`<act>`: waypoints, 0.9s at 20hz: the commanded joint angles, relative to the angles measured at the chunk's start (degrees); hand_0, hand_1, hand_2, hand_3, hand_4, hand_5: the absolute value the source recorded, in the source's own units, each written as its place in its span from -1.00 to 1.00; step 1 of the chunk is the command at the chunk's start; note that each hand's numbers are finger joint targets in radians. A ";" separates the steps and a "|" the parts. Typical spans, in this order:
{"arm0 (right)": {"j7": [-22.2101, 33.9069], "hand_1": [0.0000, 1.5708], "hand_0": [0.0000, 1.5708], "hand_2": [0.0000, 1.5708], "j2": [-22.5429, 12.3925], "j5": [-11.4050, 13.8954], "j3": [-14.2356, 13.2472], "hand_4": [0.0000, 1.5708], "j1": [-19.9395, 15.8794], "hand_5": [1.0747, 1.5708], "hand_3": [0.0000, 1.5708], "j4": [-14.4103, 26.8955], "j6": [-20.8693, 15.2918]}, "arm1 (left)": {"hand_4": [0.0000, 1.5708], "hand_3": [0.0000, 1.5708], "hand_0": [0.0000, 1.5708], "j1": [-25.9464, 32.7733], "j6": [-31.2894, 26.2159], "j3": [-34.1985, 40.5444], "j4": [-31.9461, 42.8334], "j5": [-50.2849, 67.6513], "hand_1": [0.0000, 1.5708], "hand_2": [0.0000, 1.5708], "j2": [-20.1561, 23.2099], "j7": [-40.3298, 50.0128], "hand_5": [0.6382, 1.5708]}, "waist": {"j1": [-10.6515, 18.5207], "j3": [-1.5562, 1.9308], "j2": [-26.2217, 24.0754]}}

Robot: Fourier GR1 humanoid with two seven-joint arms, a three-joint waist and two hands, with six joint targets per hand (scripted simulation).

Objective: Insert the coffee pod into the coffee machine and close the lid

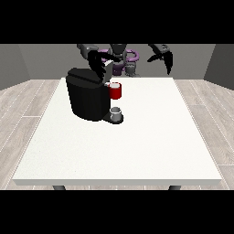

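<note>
The black coffee machine [87, 98] stands on the left half of the white table [151, 137]. Its red pod holder [116, 92] juts out at the front, with a pale top that may be the coffee pod [114, 84]. The light grey lid [109, 68] is tilted up above the holder. The hand at the view's left [97, 64] hovers over the machine's top, its fingers reaching down beside the lid. The hand at the view's right [163, 57] is raised off the table behind the far edge, fingers hanging relaxed and holding nothing.
A small grey cup [116, 112] sits on the machine's drip tray under the red holder. The table's far edge runs just behind the machine, and the robot's torso [122, 59] stands behind it.
</note>
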 commanded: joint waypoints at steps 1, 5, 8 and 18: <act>-2.60 -1.00 -1.00 -1.00 2.66 3.13 4.12 -1.00 -4.12 1.00 -1.00 -1.72 -0.77 | -0.57 -1.00 -1.00 -0.52 -0.67 -0.65 -0.16 -0.03 -1.00 -1.00 0.16 -0.30 1.00 | 4.26 -0.76 -0.27; -2.16 -1.00 -1.00 -1.00 1.69 4.72 5.10 -0.74 -6.11 1.00 -1.00 -3.33 -0.64 | -0.49 -1.00 -1.00 -3.57 0.46 -1.24 -0.18 -0.42 -1.00 -1.00 -0.99 -1.49 1.00 | 5.45 -0.74 2.67; 0.13 -1.00 -1.00 -1.00 -2.34 4.57 3.32 -0.67 -8.26 1.00 -1.00 -3.78 0.88 | -0.48 -1.00 -1.00 -3.01 -3.59 -1.81 -0.36 1.26 -1.00 -1.00 0.59 -0.55 1.00 | 8.34 -0.71 2.87; 8.66 -1.00 -1.00 -1.00 -2.85 7.08 3.59 -0.93 -10.74 1.00 -1.00 -11.39 -2.00 | -0.43 -1.00 -1.00 -7.88 -2.90 -3.51 0.49 1.06 -1.00 -1.00 -1.75 -1.88 1.00 | 14.38 -0.72 7.05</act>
